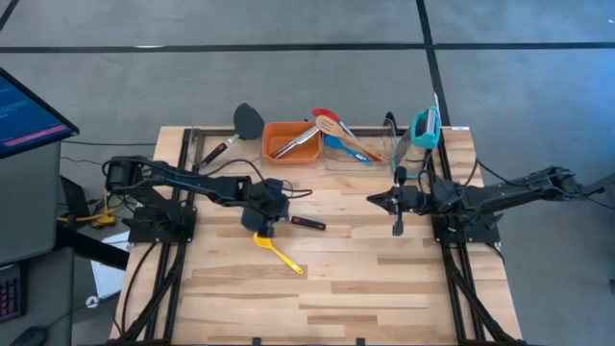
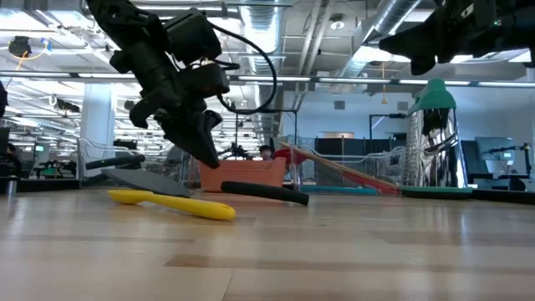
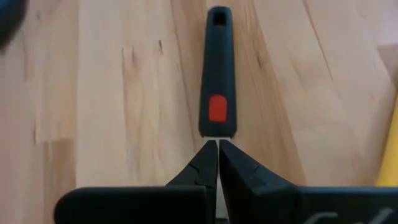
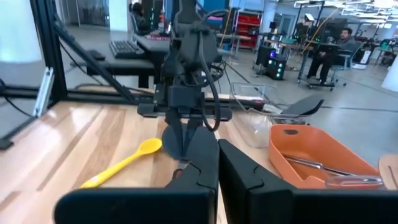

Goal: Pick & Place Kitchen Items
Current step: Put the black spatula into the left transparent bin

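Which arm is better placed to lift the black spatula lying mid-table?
Left. The left gripper is shut and low at the black spatula, right where blade meets handle, beside the yellow spoon. The right gripper, also shut, hangs farther off high over the table, just right of its middle.

No legible text, label, brand, number or sign was found in any view. Faint lines were displayed on the monitor screen (image 1: 24, 113) beside the table, but nothing there could be read.
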Available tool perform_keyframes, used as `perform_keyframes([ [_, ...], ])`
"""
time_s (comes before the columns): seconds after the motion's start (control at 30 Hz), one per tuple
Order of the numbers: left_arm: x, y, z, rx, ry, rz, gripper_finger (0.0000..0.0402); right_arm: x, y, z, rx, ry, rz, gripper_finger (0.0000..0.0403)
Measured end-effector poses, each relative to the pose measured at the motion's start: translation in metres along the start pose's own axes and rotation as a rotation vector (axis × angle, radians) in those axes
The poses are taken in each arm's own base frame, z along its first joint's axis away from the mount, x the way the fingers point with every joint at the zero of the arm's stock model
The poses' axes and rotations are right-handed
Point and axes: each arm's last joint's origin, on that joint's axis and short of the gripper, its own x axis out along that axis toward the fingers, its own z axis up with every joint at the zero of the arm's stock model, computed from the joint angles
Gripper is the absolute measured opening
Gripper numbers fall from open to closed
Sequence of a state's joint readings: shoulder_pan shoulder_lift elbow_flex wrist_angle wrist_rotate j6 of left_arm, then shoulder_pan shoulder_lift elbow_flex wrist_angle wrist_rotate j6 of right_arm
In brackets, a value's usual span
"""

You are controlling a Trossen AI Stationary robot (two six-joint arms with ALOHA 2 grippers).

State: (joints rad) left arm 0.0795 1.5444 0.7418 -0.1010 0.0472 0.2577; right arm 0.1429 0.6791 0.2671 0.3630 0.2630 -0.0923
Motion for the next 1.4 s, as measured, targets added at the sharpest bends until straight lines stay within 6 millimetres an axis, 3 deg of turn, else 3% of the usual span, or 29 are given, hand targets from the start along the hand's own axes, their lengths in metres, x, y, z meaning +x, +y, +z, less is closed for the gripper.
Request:
perform_keyframes([
  [0.27, 0.0008, 0.0013, 0.0023, -0.006, -0.020, 0.032, 0.0028, -0.0039, -0.0008, -0.0024, 0.037, -0.006, 0.000, 0.0000],
  [0.87, 0.0028, -0.0083, 0.0046, 0.017, -0.028, 0.014, 0.0183, -0.0038, -0.0008, -0.0030, 0.033, -0.002, 0.000, 0.0000],
  [1.4, 0.0024, -0.0077, 0.0071, 0.018, -0.054, 0.019, 0.0189, -0.0038, -0.0008, -0.0030, 0.031, -0.001, -0.001, 0.0000],
])
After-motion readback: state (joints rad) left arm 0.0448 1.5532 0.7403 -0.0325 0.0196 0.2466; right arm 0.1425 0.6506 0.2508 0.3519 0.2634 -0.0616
